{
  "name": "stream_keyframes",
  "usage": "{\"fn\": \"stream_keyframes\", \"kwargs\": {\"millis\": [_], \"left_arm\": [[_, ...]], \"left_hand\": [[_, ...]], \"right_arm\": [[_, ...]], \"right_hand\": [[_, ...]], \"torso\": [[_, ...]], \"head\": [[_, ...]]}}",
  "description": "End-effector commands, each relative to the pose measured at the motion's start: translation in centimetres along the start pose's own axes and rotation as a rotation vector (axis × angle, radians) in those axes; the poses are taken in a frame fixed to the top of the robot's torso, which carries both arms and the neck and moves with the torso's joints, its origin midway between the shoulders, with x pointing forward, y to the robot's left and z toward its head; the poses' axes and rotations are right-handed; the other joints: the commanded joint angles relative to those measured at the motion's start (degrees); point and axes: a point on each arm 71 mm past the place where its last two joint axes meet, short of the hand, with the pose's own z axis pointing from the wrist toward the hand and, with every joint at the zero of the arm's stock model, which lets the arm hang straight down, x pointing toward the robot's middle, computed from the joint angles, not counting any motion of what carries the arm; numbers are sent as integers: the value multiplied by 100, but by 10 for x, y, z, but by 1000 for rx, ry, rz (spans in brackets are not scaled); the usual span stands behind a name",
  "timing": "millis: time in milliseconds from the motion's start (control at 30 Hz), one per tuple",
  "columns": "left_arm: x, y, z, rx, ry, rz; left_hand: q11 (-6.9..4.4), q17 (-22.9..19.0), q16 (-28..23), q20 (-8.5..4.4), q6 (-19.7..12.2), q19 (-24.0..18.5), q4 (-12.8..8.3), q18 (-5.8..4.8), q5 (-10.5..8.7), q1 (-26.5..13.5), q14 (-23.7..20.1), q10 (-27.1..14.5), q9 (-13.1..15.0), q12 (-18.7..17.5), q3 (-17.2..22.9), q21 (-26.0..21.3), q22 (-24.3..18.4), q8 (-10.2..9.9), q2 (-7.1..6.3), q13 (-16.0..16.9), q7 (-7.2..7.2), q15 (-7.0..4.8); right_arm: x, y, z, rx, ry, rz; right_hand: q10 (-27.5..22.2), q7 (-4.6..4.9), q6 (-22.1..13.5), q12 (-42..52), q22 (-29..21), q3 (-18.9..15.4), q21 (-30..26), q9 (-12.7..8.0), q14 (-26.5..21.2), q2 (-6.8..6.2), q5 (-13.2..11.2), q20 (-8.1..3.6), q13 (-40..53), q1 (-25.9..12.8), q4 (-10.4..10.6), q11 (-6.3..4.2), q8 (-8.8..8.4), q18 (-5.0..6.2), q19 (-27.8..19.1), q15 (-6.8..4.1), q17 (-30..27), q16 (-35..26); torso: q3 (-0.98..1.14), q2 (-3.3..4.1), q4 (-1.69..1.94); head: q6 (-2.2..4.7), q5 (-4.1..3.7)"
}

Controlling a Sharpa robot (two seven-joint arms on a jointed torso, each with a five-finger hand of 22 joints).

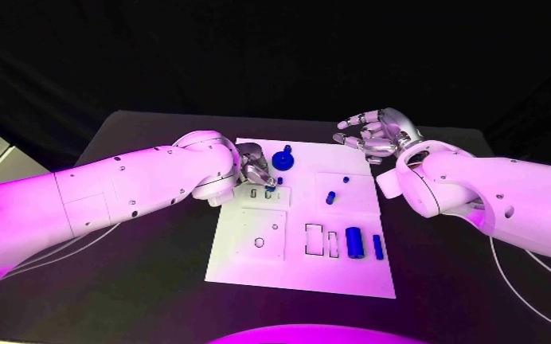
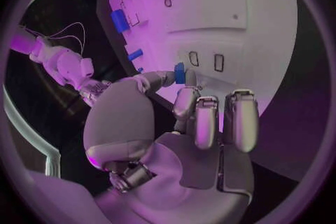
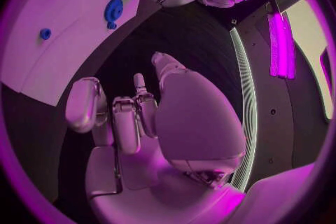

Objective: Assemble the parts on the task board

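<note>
Blue, a small plastic peg point(image 2: 180, 73) sits pinched in the silver left hand point(image 1: 255, 170), just above the two little slots on the flat white task board point(image 1: 301, 268) (lower it straight, slowly). The silver right hand point(image 1: 377, 135) holds nothing, fingers loosely curled.

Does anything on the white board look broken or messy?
Nothing stands out. The white board lies flat, the blue pieces sit neatly on it, and the left hand pinches one small blue piece.

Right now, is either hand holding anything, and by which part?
The left hand pinches a small blue part by its end, above the task board. The right hand holds nothing.
</note>
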Motion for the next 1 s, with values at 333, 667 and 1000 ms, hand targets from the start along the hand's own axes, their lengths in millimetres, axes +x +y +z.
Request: {"fn": "stream_keyframes", "kwargs": {"millis": [333, 667, 1000], "left_arm": [[5, 1, 3, -26, 24, 60], [6, 5, 4, -47, 42, 71], [7, 7, 4, -59, 67, 81]], "left_hand": [[-17, 1509, 20, 4, 364, 53, -745, -119, 17, -9, 594, 42, 1575, 28, 723, 29, 541, 37, 52, -1, -332, -53], [-23, 1509, 20, 1, 379, 61, -739, -122, 28, -16, 594, 42, 1581, 17, 720, 33, 552, 40, 66, -14, -340, -57], [-26, 1509, 20, -2, 387, 61, -733, -122, 33, -22, 594, 39, 1586, 3, 721, 33, 553, 39, 85, -33, -344, -60]], "right_arm": [[2, 1, 0, -19, 20, -10], [2, 1, 0, -18, 19, -11], [3, 1, 0, -18, 21, -12]], "right_hand": [[4, -2, -35, 4, 88, 15, -18, 6, 468, 1, 18, -8, 710, 15, 5, -6, 20, 50, 36, -16, 972, -34], [4, -2, -35, 4, 88, 15, -18, 6, 468, 1, 18, -8, 710, 15, 5, -6, 20, 50, 36, -16, 972, -34], [4, -2, -35, 4, 88, 15, -18, 6, 468, 1, 18, -8, 710, 15, 5, -6, 20, 50, 36, -16, 972, -34]], "torso": [[-2, 4, -3], [-4, 9, -1], [-4, 11, 3]], "head": [[-19, 12], [-21, 17], [-29, 25]]}}
